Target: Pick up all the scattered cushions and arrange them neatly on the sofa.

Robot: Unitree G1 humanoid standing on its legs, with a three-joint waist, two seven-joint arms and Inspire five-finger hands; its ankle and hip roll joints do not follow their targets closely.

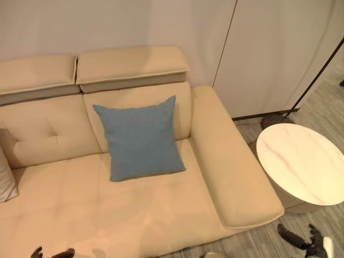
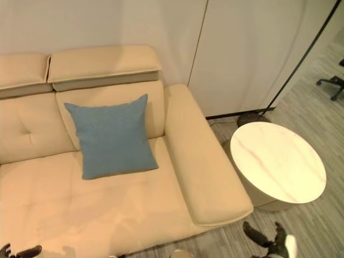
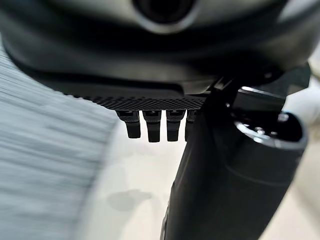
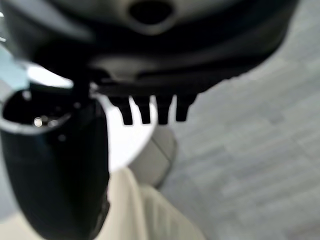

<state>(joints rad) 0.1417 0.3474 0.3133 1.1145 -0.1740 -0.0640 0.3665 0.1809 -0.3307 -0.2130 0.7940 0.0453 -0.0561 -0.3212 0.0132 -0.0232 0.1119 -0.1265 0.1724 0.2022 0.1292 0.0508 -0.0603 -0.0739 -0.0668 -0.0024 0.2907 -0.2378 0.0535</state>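
A square blue fabric cushion stands propped against the backrest of the cream leather sofa, well beyond both sets of fingers, so that one looks placed. The edge of a pale grey cushion lies on the seat, out past the fingers of the left hand, which are released and hold nothing. The right hand hangs relaxed and empty over the grey floor, near the round white side table. Tidying the grey cushion probably remains.

Round white side table beside a black floor lamp
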